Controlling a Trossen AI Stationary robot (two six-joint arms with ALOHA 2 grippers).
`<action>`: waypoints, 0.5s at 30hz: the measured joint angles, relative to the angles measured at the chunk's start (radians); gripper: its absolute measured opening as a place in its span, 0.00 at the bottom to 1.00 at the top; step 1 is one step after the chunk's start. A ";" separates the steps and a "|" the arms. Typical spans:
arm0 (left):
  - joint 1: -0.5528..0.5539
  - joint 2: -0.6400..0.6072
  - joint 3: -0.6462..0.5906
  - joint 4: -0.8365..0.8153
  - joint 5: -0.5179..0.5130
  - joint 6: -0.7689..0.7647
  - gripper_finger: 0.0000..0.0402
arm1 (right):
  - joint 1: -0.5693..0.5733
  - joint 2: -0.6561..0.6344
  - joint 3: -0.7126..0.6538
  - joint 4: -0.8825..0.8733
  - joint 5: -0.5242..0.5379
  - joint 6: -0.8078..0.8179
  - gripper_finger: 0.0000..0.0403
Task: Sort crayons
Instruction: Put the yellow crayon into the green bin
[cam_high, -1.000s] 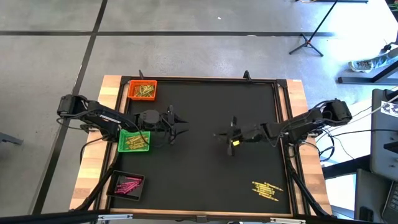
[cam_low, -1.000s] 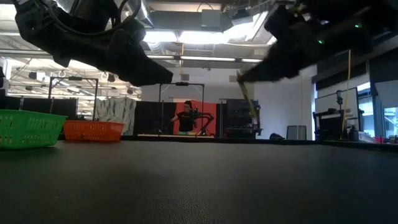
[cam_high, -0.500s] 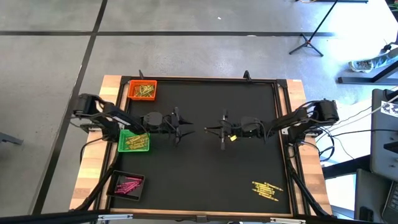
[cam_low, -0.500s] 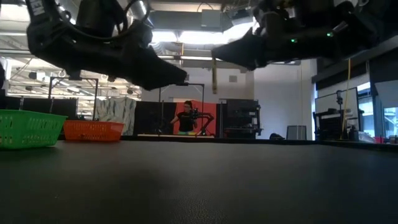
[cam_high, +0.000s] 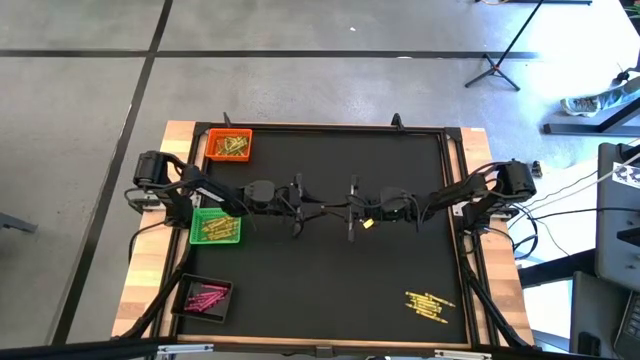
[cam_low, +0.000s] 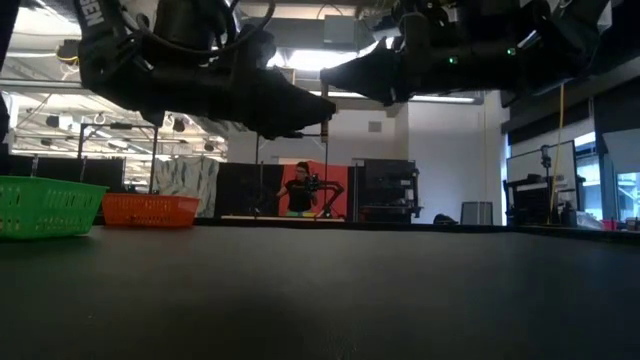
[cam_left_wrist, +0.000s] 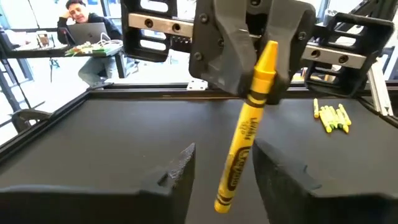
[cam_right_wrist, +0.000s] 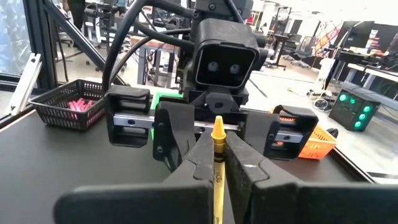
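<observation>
My right gripper (cam_right_wrist: 217, 139) is shut on one yellow crayon (cam_left_wrist: 245, 134) above the middle of the black table (cam_high: 400, 160). My left gripper (cam_left_wrist: 224, 150) faces it from the left, open. Its two fingers stand on either side of the crayon's lower half without touching it. In the low view both grippers meet tip to tip (cam_low: 327, 115), well above the table. More yellow crayons (cam_high: 428, 305) lie loose near the front right. Pink crayons fill the black tray (cam_high: 205, 296). My right gripper pinches the crayon near its pointed end (cam_left_wrist: 264, 68) between its two fingers. The fingers come level from the table's right side and lie across the crayon. The tip (cam_right_wrist: 217, 126) sticks up above them. The crayon hangs below, slightly tilted, clear of the table.
An orange tray (cam_high: 229, 145) and a green tray (cam_high: 215, 227), both with yellowish crayons, stand along the table's left side behind the black tray. People sit at desks in the room beyond. The table's far part is bare black mat.
Both grippers have come together over the table's middle, the left going toward the right edge and the right toward the left edge. The right gripper has tipped up to level, and the crayon it carries has swung from slanted to nearly upright.
</observation>
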 joint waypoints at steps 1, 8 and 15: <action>-0.002 0.000 0.000 0.003 0.000 0.000 0.34 | 0.000 0.000 0.000 0.001 0.000 0.000 0.04; -0.003 0.000 0.000 0.024 0.003 0.003 0.12 | 0.000 0.000 0.000 0.004 0.000 0.000 0.04; -0.002 0.000 0.000 0.027 0.003 0.034 0.03 | 0.000 0.000 0.000 0.004 0.009 0.004 0.05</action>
